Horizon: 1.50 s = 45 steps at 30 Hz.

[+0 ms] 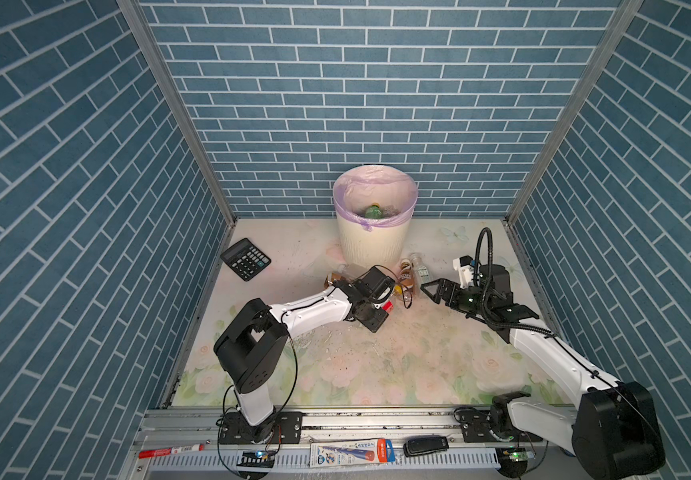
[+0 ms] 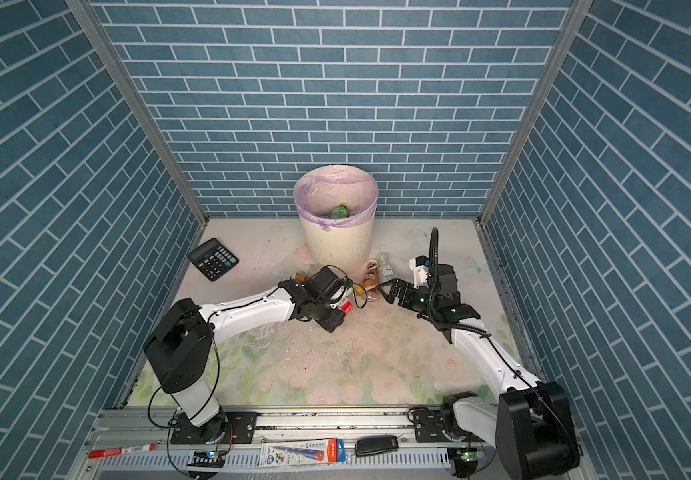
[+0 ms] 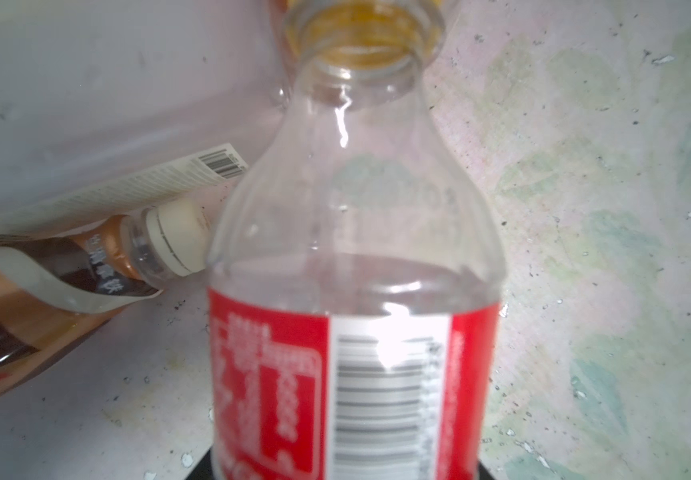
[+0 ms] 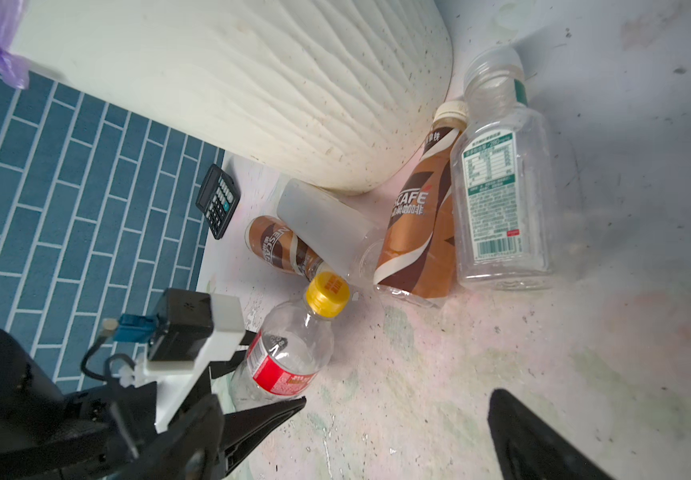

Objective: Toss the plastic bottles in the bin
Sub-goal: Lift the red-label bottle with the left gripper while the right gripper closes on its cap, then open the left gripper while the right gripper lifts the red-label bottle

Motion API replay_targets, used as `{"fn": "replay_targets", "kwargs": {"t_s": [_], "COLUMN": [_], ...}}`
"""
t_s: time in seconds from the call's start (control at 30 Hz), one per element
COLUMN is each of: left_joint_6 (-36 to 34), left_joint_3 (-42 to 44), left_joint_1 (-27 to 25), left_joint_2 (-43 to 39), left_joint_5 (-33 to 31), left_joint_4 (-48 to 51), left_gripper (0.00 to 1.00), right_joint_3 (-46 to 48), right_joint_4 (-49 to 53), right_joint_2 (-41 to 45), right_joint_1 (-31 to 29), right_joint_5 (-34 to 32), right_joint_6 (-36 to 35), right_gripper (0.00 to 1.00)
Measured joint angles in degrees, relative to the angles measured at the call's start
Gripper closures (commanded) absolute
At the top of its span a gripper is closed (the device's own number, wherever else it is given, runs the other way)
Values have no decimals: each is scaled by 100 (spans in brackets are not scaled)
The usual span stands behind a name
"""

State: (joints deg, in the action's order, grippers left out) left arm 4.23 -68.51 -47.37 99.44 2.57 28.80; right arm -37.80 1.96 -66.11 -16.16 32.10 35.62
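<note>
Left gripper (image 1: 379, 303) — closed on the red-labelled bottle (image 3: 352, 291), low in front of the bin (image 1: 373, 245). In the left wrist view you see the bottle's clear shoulder and yellow cap pointing away from the camera. In the right wrist view it sits tilted, cap toward the pile. You cannot tell whether it touches the tabletop (image 1: 377, 365).

Right gripper (image 4: 398, 428) — jaws spread wide, nothing between them. It hangs just to the right of the pile and points at it.

Pile at the foot of the bin, on your side of it:
- A brown-labelled bottle (image 4: 418, 220) and a square clear bottle (image 4: 501, 199) are side by side and touching, with their necks toward the bin. The square one has a green label and an open neck.
- A second brown-labelled bottle (image 4: 281, 249) lies on its side with a frosted bottle (image 4: 323, 220) alongside it. Its white cap is just beside the held bottle's shoulder in the left wrist view.

A green bottle (image 1: 373, 212) is inside the bin, down in the lilac bag.

The calculator (image 1: 245, 259) lies on the tabletop left of the bin, apart from the pile.
</note>
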Motion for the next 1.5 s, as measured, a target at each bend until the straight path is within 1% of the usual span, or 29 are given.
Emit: {"fn": "replay_targets", "kwargs": {"t_s": [0.23,0.33,0.53,0.9,1.23,1.5], "left_joint_6": [11,48,136,330,442,542], "left_joint_3": [96,177,190,22,-236,-251], "left_joint_1": [7,7,7,-4,-85,-223], "left_joint_2": [-428,-638,-778,-750,-446,-374], "left_joint_5": [2,28,192,581,717,763], "left_joint_4": [-203,-358,-651,-953,-1069,-1147], "left_gripper": [42,41,41,41,41,41], "right_joint_3": [0,0,0,-9,-20,-105], "right_joint_4": [-254,-527,-1279,-2179,-2876,-3045], "right_joint_2": [-157,-264,-516,-881,-1073,-1246], "right_joint_1": [-122,-125,-125,-125,-136,-197], "right_joint_5": [118,199,380,603,564,560], "right_joint_6": [133,372,988,1685,2190,2396], "right_gripper": [1,1,6,21,31,48]}}
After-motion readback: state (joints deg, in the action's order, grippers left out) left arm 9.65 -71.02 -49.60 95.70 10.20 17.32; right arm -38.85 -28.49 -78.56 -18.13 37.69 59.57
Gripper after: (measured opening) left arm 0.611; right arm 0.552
